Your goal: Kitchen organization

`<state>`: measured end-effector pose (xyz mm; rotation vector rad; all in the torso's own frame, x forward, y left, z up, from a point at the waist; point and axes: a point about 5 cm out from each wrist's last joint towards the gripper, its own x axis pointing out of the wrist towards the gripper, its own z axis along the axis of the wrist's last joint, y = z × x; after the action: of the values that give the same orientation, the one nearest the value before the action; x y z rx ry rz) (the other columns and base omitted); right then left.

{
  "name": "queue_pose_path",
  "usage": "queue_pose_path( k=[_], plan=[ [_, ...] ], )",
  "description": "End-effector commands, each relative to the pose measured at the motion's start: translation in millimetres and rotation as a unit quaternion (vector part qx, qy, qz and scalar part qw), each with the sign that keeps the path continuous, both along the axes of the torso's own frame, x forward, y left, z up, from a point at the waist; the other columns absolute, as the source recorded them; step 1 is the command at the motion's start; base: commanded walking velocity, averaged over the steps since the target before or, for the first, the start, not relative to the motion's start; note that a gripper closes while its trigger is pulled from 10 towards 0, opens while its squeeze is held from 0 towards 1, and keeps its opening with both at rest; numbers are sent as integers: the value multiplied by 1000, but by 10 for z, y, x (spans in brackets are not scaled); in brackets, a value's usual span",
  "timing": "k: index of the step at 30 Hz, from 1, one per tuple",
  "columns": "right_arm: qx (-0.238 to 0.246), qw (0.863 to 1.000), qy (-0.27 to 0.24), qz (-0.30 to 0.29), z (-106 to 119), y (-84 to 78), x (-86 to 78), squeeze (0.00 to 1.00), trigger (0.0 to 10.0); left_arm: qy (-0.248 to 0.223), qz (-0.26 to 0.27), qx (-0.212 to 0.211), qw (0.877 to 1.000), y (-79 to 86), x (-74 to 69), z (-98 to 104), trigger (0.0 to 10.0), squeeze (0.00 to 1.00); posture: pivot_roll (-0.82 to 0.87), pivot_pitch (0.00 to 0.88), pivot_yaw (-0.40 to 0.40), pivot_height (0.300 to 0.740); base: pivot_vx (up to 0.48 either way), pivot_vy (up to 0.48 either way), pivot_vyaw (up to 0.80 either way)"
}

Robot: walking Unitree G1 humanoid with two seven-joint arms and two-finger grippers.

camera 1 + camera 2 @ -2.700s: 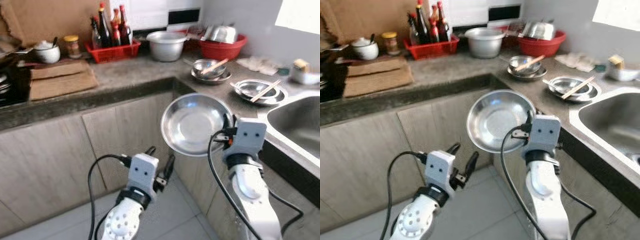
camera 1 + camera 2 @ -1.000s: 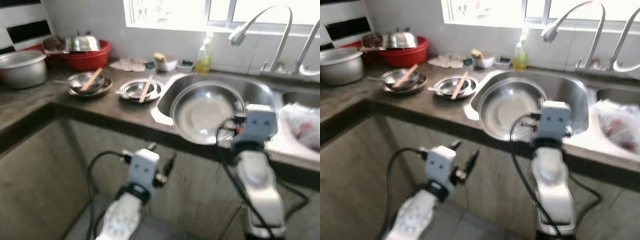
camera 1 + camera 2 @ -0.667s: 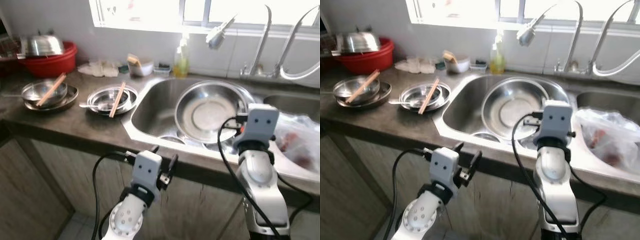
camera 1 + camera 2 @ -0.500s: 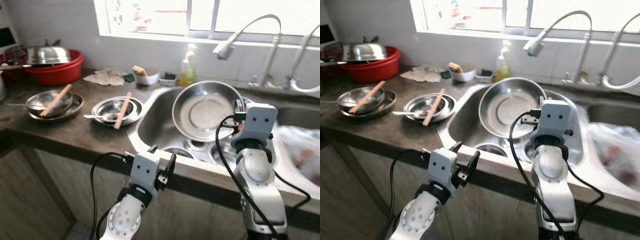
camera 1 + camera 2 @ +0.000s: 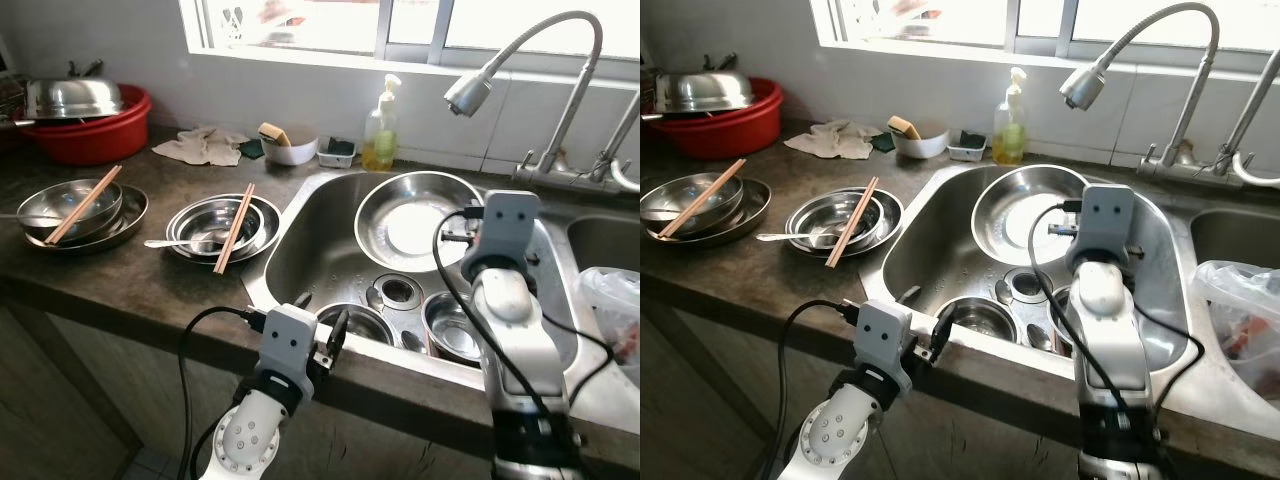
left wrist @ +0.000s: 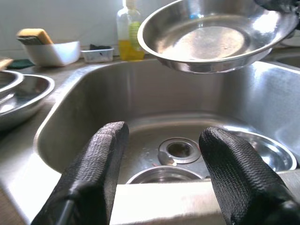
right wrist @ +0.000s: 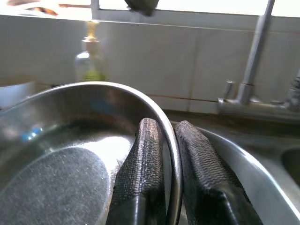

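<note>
**A:** Where is the steel plate?

**B:** The right hand (image 7: 161,187) holds the steel plate (image 5: 418,221) by its rim, one finger inside and one outside, pressed together on the thin edge. The plate hangs tilted above the sink (image 5: 300,245), over the back half of the basin, below the curved tap (image 5: 470,92).

**A:** And the left hand?

**B:** The left hand (image 6: 161,183) hovers at the front edge of the sink, its two black fingers (image 6: 91,173) spread apart with nothing between them.

**A:** What lies in the sink?

**B:** A small bowl (image 5: 362,323) near the front wall, a second bowl (image 5: 452,335) beside it, and the drain (image 5: 397,290) between and behind them.

**A:** What is on the counter?

**B:** On the counter (image 5: 130,285), left of the sink, a stack of steel dishes (image 5: 205,228) with chopsticks (image 5: 234,227) across it. Further left, another stack (image 5: 85,212) with chopsticks. At the back, a red basin (image 5: 85,130), a crumpled cloth (image 5: 205,146), a white bowl (image 5: 290,150) and a soap bottle (image 5: 379,140).
</note>
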<state>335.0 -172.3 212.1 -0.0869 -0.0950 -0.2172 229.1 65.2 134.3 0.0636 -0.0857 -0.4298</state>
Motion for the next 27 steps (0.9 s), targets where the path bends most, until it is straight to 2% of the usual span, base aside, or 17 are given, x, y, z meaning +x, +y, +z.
queue_pose_path(
  k=[1,4,5,7,8,11,12,15,16,21,23,25,26,27],
  plan=[
    [3,999,40,-14,-89,-104,95,0,10000,-4,0,-1,1000,-7,-28,37,10000,0,81,26,-49,740,0,0,0],
    [9,997,71,-25,-160,-191,175,0,10000,-3,2,-1,1000,0,-45,42,10000,0,88,40,-56,740,0,0,0],
    [7,995,96,-31,-225,-249,228,0,10000,0,5,1,1000,15,-60,35,10000,0,90,48,-59,740,0,0,0],
    [15,993,112,-32,-263,-273,256,0,10000,1,6,1,1000,18,-73,35,10000,0,91,54,-59,740,0,0,0],
    [37,991,126,-30,-306,-282,292,0,10000,2,6,-1,1000,14,-91,37,10000,0,91,63,-61,740,0,0,0],
    [46,990,131,-29,-325,-284,310,0,10000,3,6,-2,1000,12,-101,38,10000,0,91,65,-61,740,0,0,0],
    [58,987,152,-10,-403,-247,352,0,10000,5,4,-3,1000,-4,-123,38,10000,0,93,78,-60,740,0,0,0],
    [64,985,161,-6,-435,-233,363,0,10000,5,4,-4,1000,-9,-132,41,10000,0,94,80,-61,740,0,0,0],
    [76,980,184,12,-519,-164,395,0,10000,7,3,-6,1000,-14,-154,48,10000,0,102,99,-65,740,0,0,0],
    [77,974,209,41,-625,-57,408,0,10000,10,1,-4,1000,-11,-176,45,10000,0,116,108,-74,740,0,0,0],
    [81,967,230,75,-694,66,397,0,10000,11,4,-2,1000,13,-185,51,10000,0,120,116,-68,740,0,0,0],
    [81,965,236,84,-709,96,391,0,10000,12,5,-2,1000,19,-187,51,10000,0,120,116,-68,740,0,0,0],
    [79,964,238,90,-720,122,391,184,10000,12,5,-1,1000,18,-188,54,10000,0,124,117,-72,740,0,0,0],
    [72,965,234,90,-719,129,393,1000,10000,12,5,-1,1000,15,-191,55,10000,0,126,118,-74,740,0,0,0]
  ],
)
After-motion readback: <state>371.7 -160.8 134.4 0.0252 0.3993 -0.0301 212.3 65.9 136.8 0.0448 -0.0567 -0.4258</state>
